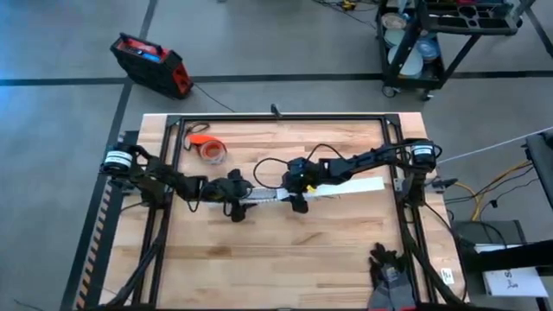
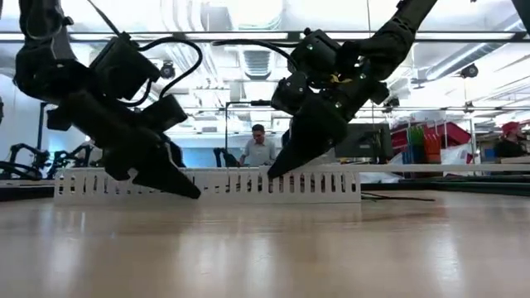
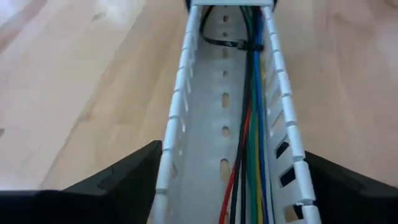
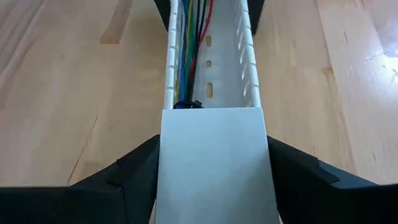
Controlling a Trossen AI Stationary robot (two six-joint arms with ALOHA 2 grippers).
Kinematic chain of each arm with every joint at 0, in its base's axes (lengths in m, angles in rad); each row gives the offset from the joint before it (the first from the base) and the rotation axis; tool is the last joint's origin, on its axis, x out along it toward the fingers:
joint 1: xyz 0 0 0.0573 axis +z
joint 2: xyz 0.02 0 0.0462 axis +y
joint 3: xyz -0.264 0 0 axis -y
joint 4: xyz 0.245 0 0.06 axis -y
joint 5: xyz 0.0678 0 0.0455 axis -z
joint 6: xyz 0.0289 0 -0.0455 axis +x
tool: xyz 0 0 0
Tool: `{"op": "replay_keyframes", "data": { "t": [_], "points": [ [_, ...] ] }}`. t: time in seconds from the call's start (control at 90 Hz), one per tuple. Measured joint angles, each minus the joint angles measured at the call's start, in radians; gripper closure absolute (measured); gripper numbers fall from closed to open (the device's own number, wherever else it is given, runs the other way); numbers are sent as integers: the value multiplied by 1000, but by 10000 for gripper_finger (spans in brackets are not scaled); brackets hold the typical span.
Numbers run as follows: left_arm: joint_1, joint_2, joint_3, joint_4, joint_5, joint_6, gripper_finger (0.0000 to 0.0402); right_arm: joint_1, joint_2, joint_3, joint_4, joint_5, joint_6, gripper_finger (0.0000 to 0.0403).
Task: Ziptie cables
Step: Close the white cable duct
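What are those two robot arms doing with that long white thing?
Both arms hold a white slotted channel lying across the table. The left end effector and the right end effector each straddle it. Inside run the colored cables, and a dark ziptie is already looped around them.

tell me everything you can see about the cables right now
The cables are a bundle of thin wires, red, green, blue, yellow and dark, lying lengthwise inside the white slotted channel along one of its side walls. A thin dark ziptie loops around them near the far end in the left wrist view. They run straight and flat on the channel floor. Neither gripper touches them; the left gripper and right gripper each straddle the channel.
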Motion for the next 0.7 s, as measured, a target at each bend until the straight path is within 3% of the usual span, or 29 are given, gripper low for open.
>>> {"op": "replay_keyframes", "data": {
  "t": [0.2,0.322,0.467,0.7],
  "points": [
    [-2,8,5,2,5,-8,209,-2,-1,-3,12,-2,41,178],
    [-2,8,5,1,5,-16,209,-1,-1,-3,11,-17,36,169],
    [-2,12,7,0,9,-35,177,-1,3,-2,10,-36,18,157],
    [-2,13,7,1,10,-46,170,3,3,-2,12,27,74,180]
  ]
}}
